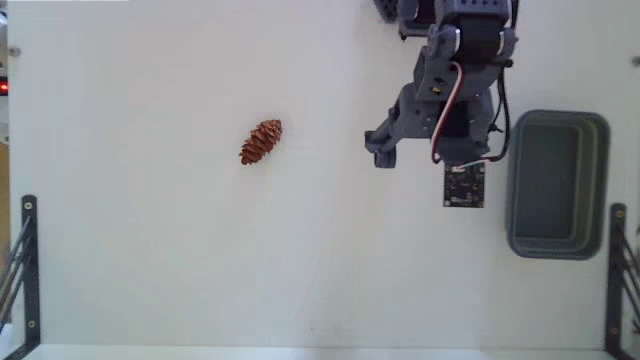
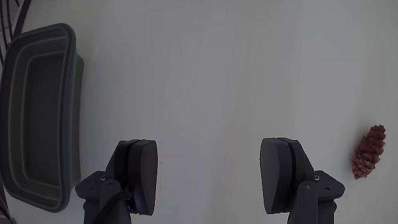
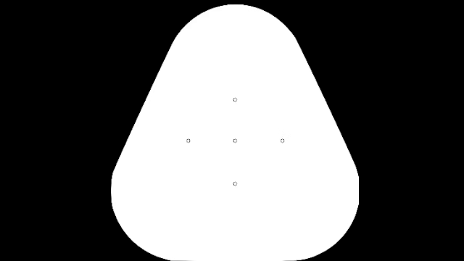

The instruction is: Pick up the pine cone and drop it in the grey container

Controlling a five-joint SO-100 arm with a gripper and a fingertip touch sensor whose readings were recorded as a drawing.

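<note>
Your fingers (image 2: 208, 183) stand wide and empty, with the cone (image 1: 261, 142) lying well off on the bare tabletop (image 1: 150, 250), far from the container (image 1: 556, 185). Its rough oval shape could roll or slip if you close off-centre.

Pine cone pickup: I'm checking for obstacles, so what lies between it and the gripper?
Nothing: bare white table separates the gripper from the pine cone in the fixed view.

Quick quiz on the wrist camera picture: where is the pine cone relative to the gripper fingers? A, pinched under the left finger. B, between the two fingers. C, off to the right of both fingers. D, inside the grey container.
C: in the wrist view the pine cone lies on bare table near the right edge, outside the open gripper, while the grey container sits far left.
</note>
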